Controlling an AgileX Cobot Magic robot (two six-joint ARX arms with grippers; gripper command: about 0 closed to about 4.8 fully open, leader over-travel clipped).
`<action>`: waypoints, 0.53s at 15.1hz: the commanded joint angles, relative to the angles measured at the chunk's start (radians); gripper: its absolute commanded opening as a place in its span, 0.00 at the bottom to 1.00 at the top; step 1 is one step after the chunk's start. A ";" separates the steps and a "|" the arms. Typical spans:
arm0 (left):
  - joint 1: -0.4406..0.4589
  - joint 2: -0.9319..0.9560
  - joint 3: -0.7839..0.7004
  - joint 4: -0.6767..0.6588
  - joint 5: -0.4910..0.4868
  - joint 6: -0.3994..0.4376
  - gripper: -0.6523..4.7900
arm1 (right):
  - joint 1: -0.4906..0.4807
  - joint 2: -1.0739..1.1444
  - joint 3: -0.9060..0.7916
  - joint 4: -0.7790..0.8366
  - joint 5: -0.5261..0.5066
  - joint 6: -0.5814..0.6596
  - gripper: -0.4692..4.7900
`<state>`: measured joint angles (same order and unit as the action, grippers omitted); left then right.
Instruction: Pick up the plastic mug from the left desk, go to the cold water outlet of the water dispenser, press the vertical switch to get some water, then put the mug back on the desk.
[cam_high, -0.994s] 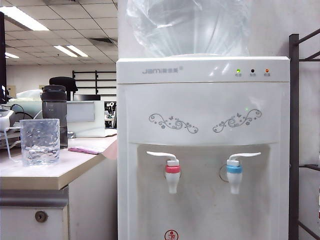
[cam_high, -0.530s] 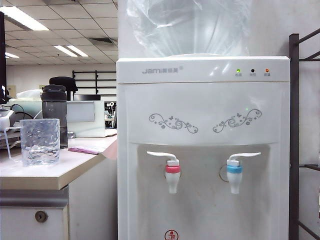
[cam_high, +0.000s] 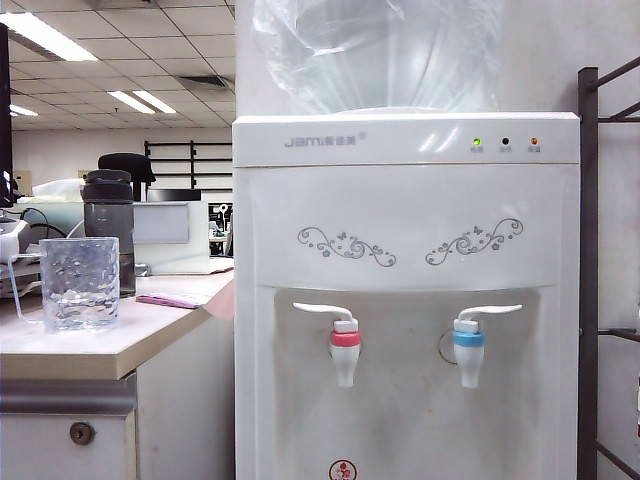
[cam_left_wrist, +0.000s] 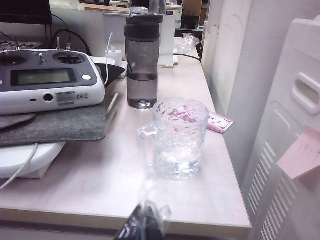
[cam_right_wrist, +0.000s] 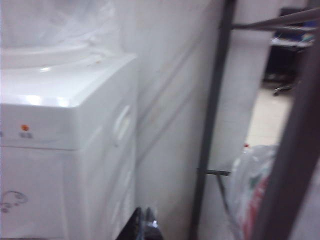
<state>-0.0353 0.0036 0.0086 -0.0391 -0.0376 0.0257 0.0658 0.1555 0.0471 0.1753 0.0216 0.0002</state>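
The clear dimpled plastic mug (cam_high: 80, 283) stands upright on the pale left desk (cam_high: 150, 335). In the left wrist view the mug (cam_left_wrist: 179, 137) stands a short way in from the desk's (cam_left_wrist: 100, 175) front edge. My left gripper (cam_left_wrist: 146, 220) hangs shut and empty just off that edge, apart from the mug. The white water dispenser (cam_high: 400, 200) stands to the right of the desk. Its cold water outlet (cam_high: 468, 350) has a blue collar and the vertical switch (cam_high: 490, 312) on top. My right gripper (cam_right_wrist: 145, 225) is shut and empty beside the dispenser's (cam_right_wrist: 65, 125) side wall. Neither gripper shows in the exterior view.
A smoky-grey bottle (cam_high: 110, 230) with a black lid stands behind the mug, and a pink card (cam_left_wrist: 220, 122) lies beside it. A white remote controller (cam_left_wrist: 47, 80) rests on grey felt. The red-collared tap (cam_high: 345, 350) is left of the blue one. A dark shelf frame (cam_high: 588, 270) stands right of the dispenser.
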 joint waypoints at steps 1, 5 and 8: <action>-0.001 -0.001 0.000 0.010 -0.003 0.001 0.11 | 0.000 -0.133 -0.039 -0.122 0.054 0.009 0.09; -0.002 -0.001 0.000 0.010 -0.003 0.001 0.11 | -0.002 -0.153 -0.039 -0.148 0.051 0.008 0.09; -0.002 -0.001 0.000 0.010 -0.003 0.001 0.11 | -0.002 -0.153 -0.039 -0.148 0.051 0.008 0.09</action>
<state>-0.0353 0.0036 0.0086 -0.0414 -0.0383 0.0257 0.0647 0.0025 0.0074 0.0093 0.0715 0.0071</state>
